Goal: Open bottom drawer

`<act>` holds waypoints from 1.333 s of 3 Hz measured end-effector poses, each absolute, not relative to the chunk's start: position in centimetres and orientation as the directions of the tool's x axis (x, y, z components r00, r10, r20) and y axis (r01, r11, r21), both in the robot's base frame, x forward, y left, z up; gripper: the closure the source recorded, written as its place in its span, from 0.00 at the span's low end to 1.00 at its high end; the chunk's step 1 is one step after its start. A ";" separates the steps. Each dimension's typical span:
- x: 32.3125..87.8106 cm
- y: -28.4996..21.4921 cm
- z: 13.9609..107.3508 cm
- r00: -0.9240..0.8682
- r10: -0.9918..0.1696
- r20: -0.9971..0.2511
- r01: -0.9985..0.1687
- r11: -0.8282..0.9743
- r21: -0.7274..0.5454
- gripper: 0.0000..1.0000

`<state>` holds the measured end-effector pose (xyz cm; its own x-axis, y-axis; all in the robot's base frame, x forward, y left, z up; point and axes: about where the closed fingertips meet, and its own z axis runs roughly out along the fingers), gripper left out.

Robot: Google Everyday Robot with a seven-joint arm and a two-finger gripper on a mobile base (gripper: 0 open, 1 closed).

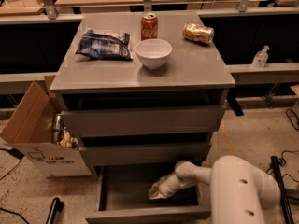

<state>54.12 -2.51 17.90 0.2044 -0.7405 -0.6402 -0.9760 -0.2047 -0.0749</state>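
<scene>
The grey three-drawer cabinet (pixel 145 78) stands in the middle of the camera view. The bottom drawer (pixel 145 213) is pulled out toward me, its grey box interior (pixel 126 190) showing empty. My gripper (pixel 156 192) reaches down inside the open drawer, near its right half, just behind the front panel. The white arm (pixel 243 190) comes in from the lower right. The two upper drawer fronts (pixel 140 120) sit closed or nearly closed.
On the cabinet top lie a dark snack bag (pixel 103 44), a red soda can (pixel 149 26), a white bowl (pixel 153 53) and a tipped gold can (pixel 198 32). An open cardboard box (pixel 39 134) stands on the floor at left. A bottle (pixel 259 57) stands at right.
</scene>
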 end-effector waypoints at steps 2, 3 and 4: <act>52.7 -1.1 16.8 0.172 -0.751 -0.638 -0.968 -0.250 0.033 1.00; 49.0 -1.7 17.5 0.101 -0.755 -0.648 -0.956 -0.255 0.147 1.00; 46.6 -2.2 17.8 0.054 -0.757 -0.651 -0.940 -0.258 0.222 1.00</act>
